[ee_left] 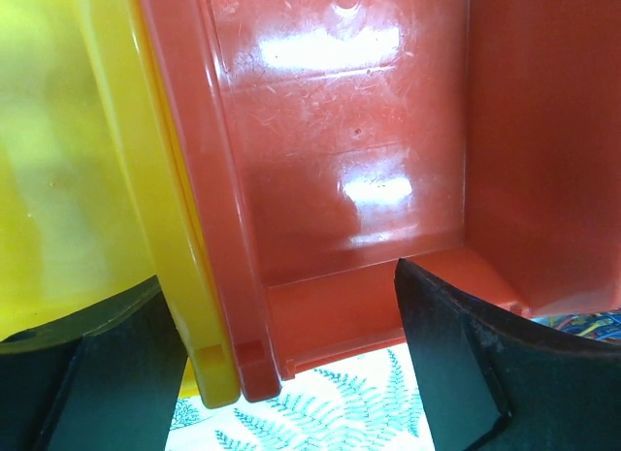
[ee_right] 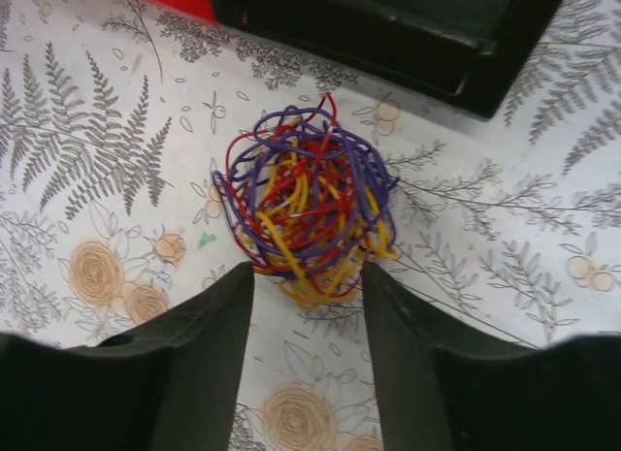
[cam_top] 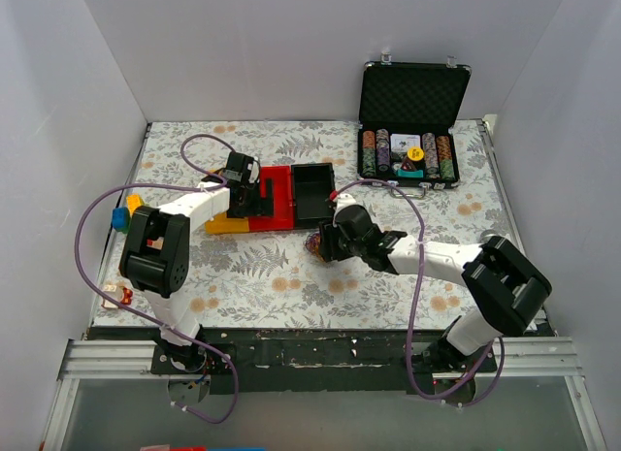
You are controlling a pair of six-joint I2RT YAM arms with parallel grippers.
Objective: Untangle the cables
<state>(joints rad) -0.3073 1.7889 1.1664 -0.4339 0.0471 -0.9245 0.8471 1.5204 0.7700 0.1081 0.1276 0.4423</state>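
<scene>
The cables are a fist-sized ball of thin yellow, red and purple wires lying on the flowered tablecloth, just in front of the black bin. In the top view the cables show as a small dark clump at the tip of my right arm. My right gripper is open, one finger on each side of the ball's near edge, which just reaches between the tips. My left gripper is open low over the red bin, with the joined walls of the red and yellow bins between its fingers. It holds nothing.
Yellow bin, red bin and black bin stand side by side mid-table. An open black case of poker chips sits at the back right. A blue object and a small red-and-white item lie at the left edge.
</scene>
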